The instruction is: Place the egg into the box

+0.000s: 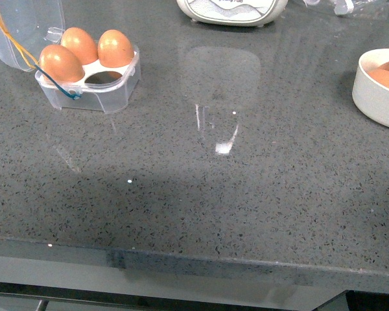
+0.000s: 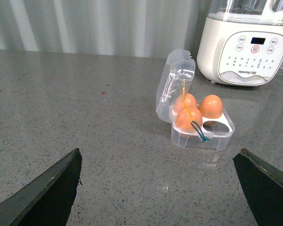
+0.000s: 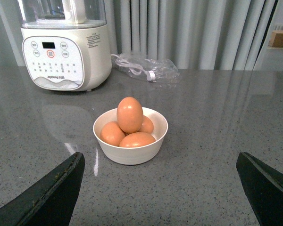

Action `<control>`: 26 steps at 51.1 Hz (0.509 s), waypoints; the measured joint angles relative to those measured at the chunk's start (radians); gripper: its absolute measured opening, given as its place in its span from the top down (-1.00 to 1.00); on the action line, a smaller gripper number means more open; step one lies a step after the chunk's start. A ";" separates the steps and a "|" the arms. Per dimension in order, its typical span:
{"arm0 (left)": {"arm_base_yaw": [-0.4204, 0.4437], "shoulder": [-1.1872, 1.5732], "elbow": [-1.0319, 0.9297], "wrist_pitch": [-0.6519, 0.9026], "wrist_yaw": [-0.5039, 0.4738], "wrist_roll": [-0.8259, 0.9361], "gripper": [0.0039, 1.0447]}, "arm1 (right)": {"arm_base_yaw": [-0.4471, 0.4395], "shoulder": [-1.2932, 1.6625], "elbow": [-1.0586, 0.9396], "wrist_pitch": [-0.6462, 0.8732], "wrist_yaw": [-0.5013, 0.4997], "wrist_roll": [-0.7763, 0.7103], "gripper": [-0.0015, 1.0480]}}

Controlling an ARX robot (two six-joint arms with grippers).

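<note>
Grey counter point(image 1: 246, 194); box point(image 1: 120, 97) holds 3 eggs point(image 1: 115, 48), 1 slot point(image 1: 104, 78) empty.

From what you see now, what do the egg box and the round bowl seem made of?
The box looks like thin clear plastic, glossy: see-through walls with bright glints. The bowl seems glazed ceramic, perhaps hard plastic: opaque off-white, thick rim, soft sheen.

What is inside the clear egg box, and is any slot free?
The box holds three brown eggs, and its fourth slot is empty. The lid stands open. The white tray hides the lower parts of the eggs.
</note>
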 joint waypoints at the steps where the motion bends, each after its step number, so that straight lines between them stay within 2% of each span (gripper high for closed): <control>1: 0.000 0.000 0.000 0.000 0.000 0.000 -0.87 | 0.000 0.000 0.000 0.000 0.000 0.000 -0.86; 26: 0.000 0.000 0.000 0.000 0.000 0.000 -0.87 | 0.000 0.000 0.000 0.000 0.000 0.000 -0.86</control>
